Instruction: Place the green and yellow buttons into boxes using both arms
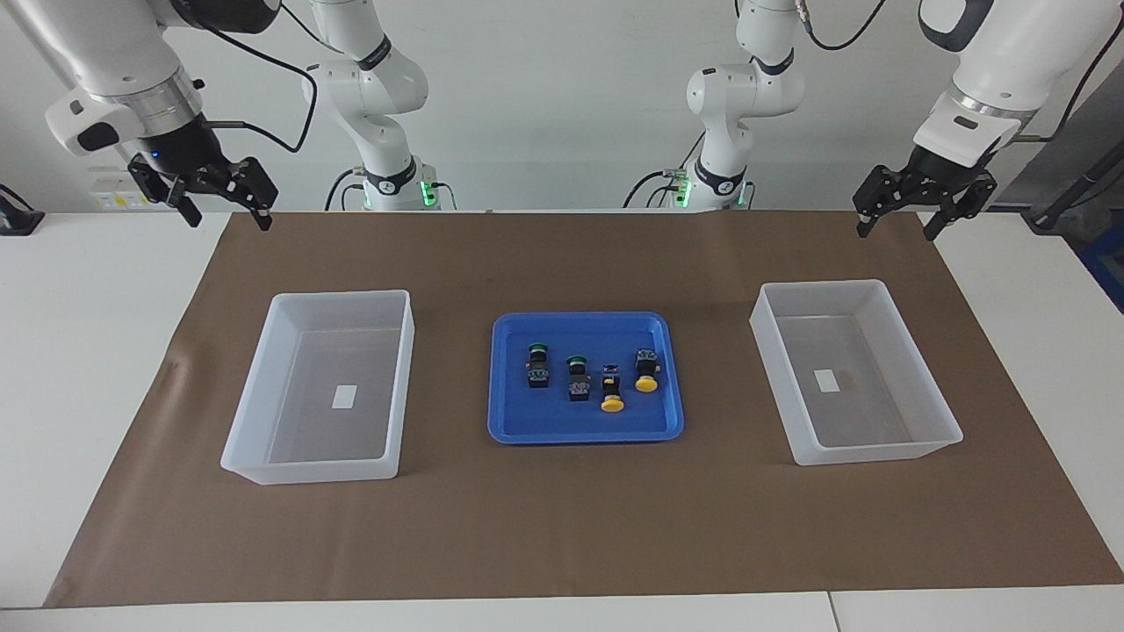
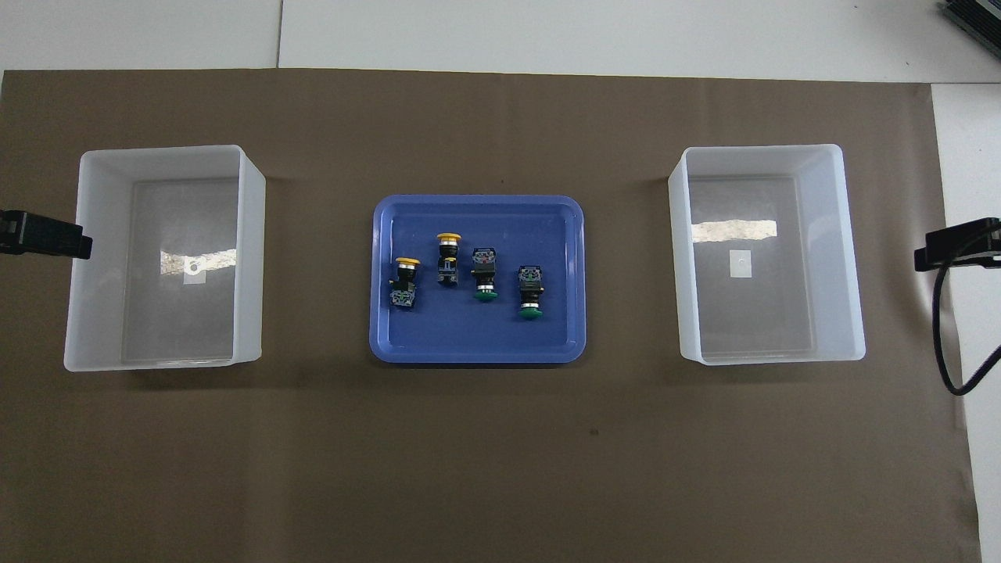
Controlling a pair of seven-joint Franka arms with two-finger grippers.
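— Waiting with fingers spread: left gripper (image 1: pixel 899 213) and right gripper (image 1: pixel 222 201), each hanging over its own table end — which is taking what?
— Buttons are lying in the blue tray (image 1: pixel 518 421) between the boxes (image 1: pixel 255 412); yellow buttons (image 1: pixel 612 403) sit toward the left arm, green buttons (image 1: pixel 537 351) toward the right

the two boxes (image 1: pixel 320 387) (image 1: pixel 854 371) look like cloudy, glossy plastic; the blue tray (image 1: pixel 587 428) is smooth plastic with a sheen; the brown mat (image 1: pixel 562 527) is matt, like paper.
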